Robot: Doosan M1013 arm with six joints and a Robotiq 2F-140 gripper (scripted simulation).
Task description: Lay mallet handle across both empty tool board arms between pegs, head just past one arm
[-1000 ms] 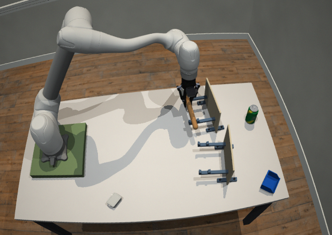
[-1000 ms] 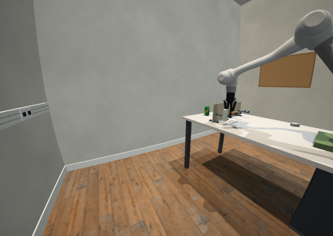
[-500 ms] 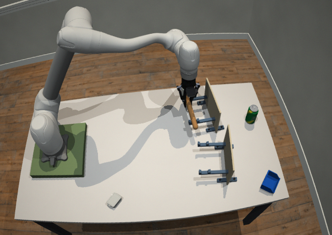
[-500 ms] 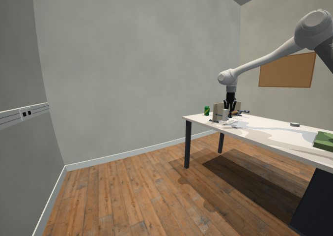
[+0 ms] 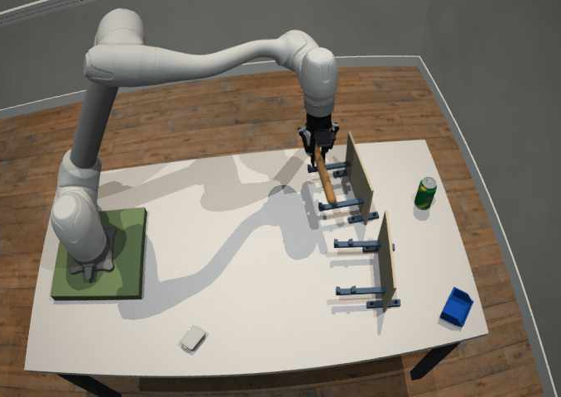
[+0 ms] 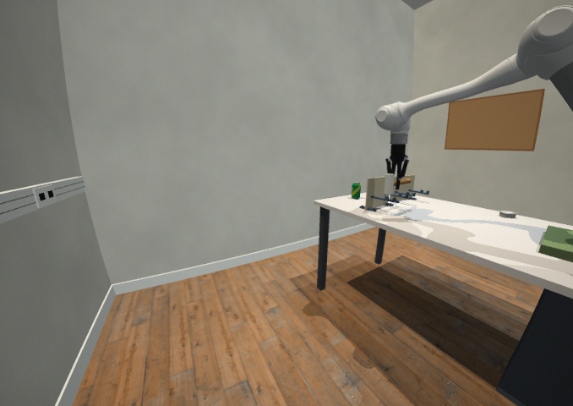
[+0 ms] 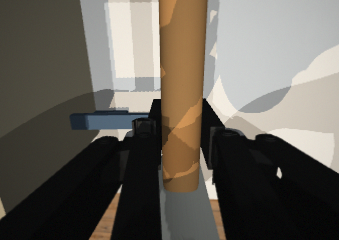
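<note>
Gripper (image 5: 318, 150) points straight down, fingers closed on the mallet (image 5: 325, 179), clamped on the wooden handle near its head end; the head itself is hidden beneath the gripper in the top view. Handle long axis runs away from the gripper, toward the empty tool board (image 5: 386, 261), and is held in the air above both blue arms of the first board (image 5: 360, 170). The empty tool board stands next along the table (image 5: 253, 289), beyond the handle's free end, so I judge the coming carry to be a lift and a shift along that axis. Arm reaches from the green base plate (image 5: 133, 280), elbow high, wrist vertical.
</note>
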